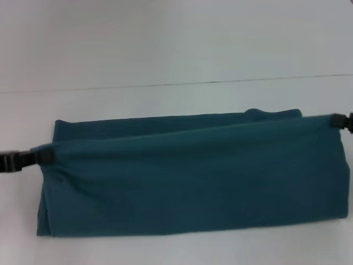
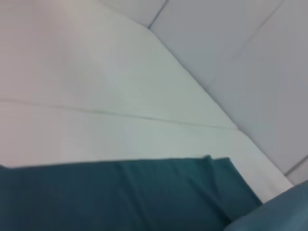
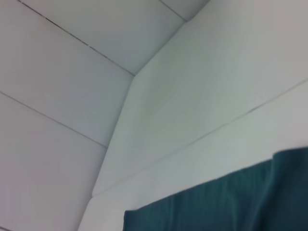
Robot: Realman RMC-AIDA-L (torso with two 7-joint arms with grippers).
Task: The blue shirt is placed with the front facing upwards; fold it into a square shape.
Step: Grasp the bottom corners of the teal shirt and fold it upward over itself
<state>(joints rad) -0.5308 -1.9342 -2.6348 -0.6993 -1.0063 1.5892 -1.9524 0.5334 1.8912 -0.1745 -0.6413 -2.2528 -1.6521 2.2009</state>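
The blue shirt lies across the white table as a wide teal band with its plain side showing; no lettering is visible. A raised fold edge runs from left to right across it. My left gripper is shut on the left end of that edge. At the far right my right gripper is shut on the other end, holding the cloth taut between them. A strip of the shirt shows in the left wrist view, and a corner of the shirt appears in the right wrist view. Neither wrist view shows fingers.
The white table stretches behind the shirt, with a thin dark seam crossing it. Its far edge and the grey panelled walls beyond show in the wrist views.
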